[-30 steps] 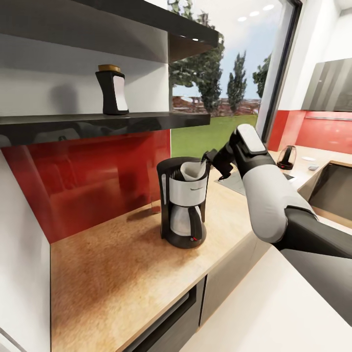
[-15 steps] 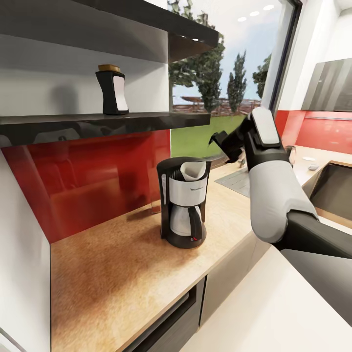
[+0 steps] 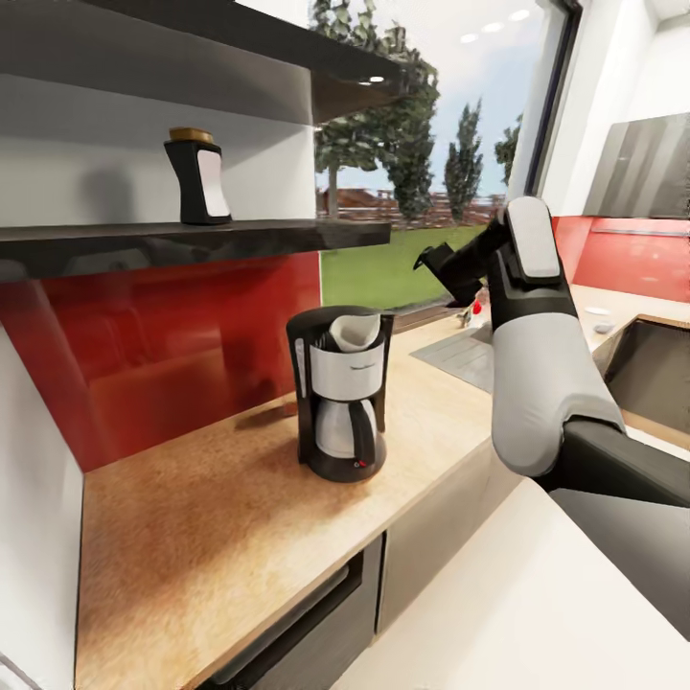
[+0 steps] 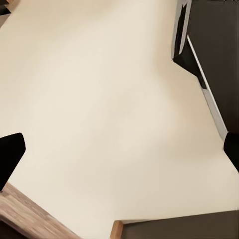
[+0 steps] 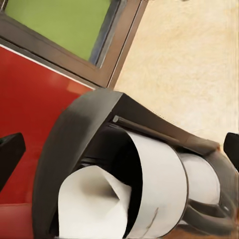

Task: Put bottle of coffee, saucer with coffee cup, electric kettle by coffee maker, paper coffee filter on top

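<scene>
The black and silver coffee maker [image 3: 337, 402] stands on the wooden countertop [image 3: 220, 537]. A white paper coffee filter [image 3: 353, 331] sits in its open top, also close up in the right wrist view as a white cone [image 5: 94, 201] inside the machine [image 5: 149, 169]. My right gripper [image 3: 433, 261] hangs open above and to the right of the machine, holding nothing; its fingertips [image 5: 10, 154] stand wide apart. The dark coffee bottle [image 3: 196, 177] with a gold lid stands on the black shelf [image 3: 192, 235]. My left gripper [image 4: 119, 152] is open over pale floor.
A red backsplash [image 3: 163, 345] runs behind the counter, with a second shelf [image 3: 240, 34] overhead. A grey drainboard [image 3: 455, 350] and a dark cabinet front lie to the right. A small pale dish [image 3: 597, 311] sits on the far counter. A window [image 3: 422, 144] lies beyond.
My right gripper let go of the filter, leaving it in the coffee maker's top, and rose up and to the right. The head camera has shifted slightly.
</scene>
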Available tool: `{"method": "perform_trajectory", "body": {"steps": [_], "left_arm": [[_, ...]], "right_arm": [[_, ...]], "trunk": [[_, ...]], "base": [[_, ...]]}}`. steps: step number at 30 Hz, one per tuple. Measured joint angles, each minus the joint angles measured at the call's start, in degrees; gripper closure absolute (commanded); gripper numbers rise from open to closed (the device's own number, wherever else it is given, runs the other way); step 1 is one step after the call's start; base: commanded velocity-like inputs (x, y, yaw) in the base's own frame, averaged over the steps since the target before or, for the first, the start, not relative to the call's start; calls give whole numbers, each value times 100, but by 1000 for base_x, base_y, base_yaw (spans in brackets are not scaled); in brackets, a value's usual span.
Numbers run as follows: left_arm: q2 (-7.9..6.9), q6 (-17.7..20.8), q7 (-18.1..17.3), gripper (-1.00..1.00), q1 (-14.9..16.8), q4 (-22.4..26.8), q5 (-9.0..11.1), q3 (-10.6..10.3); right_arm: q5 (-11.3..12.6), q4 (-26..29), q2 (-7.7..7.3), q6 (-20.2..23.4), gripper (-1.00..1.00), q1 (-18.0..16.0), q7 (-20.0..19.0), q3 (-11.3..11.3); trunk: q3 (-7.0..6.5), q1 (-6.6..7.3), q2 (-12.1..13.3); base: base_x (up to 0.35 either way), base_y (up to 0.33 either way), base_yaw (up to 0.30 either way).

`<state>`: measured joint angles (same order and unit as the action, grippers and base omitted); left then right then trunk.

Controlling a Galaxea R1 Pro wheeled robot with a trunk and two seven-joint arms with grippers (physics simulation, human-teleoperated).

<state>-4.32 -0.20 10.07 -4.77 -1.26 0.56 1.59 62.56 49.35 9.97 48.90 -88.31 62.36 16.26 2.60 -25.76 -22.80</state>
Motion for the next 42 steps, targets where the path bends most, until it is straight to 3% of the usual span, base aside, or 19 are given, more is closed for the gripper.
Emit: {"method": "perform_trajectory", "body": {"steps": [8, 19, 26, 28, 30, 31, 32, 33, 34, 36, 37, 38, 41, 42], "left_arm": [[-2, -4, 0, -100, 0, 2, 0, 3], [-16, -4, 3, -100, 0, 11, 21, 11], [-16, -4, 3, -100, 0, 20, 28, 16], [-16, -4, 3, -100, 0, 20, 23, 15], [-10, -4, 2, -100, -1, 21, 16, 14], [4, -4, 2, -100, 0, 24, 12, 4], [37, -9, 3, -100, 0, 35, 11, 11], [38, -9, 3, -100, 0, 37, 12, 14], [37, -12, 3, -100, -1, 39, 13, 16], [40, -67, 3, -100, -1, 43, 15, 21], [45, -202, 4, -100, -2, 48, 15, 23], [50, -374, 5, -100, -2, 49, 19, 25], [70, -492, 6, -100, -2, 48, 22, 37], [74, -501, 6, -100, -2, 47, 23, 38]], "right_arm": [[-75, 4, -9, 36, -100, 176, -1, 1], [-200, 11, -475, 30, -100, 574, 0, 0], [-217, 8, -957, 35, -100, 1489, -73, -1], [-231, 6, -1077, 38, -100, 1865, -230, 9], [-345, 2, -1191, 51, -100, 2418, -673, 6], [-638, 0, -1231, 52, -100, 2895, -1207, 2], [-2301, -171, -1234, -19, -100, 3687, -3013, -107], [-2687, -232, -1230, -20, -100, 4765, -3455, -127], [-3103, -391, -1213, -123, -100, 5403, -3872, -163], [-3771, -804, -1174, -535, -100, 5533, -4605, -208], [-4219, -1239, -1156, -1045, -100, 5799, -5096, -224], [-4882, -2021, -1146, -1896, -100, 6037, -5528, -232], [-6120, -3464, -1135, -3306, -100, 6135, -5746, -242], [-6312, -3659, -1135, -3510, -100, 6140, -5760, -249]], "trunk": [[0, 0, 0], [0, 1, 1], [1, 0, 2], [1, 0, 2], [2, 1, 1], [2, 3, -2], [-1, 1, 0], [1, 0, 2], [2, 1, 2], [1, 1, 0], [1, 1, 1], [2, 1, 0], [2, 1, 0], [1, 1, 0]], "base": [[-82, -263, 0], [-57, -184, 0], [-3, -13, 0], [-1, -2, 0], [0, -1, 0], [0, 0, 0], [0, 0, 0], [0, 0, 0], [0, 0, 0], [0, 0, 0], [0, 0, 0], [0, 0, 0], [0, 0, 0], [0, 0, 0]]}}
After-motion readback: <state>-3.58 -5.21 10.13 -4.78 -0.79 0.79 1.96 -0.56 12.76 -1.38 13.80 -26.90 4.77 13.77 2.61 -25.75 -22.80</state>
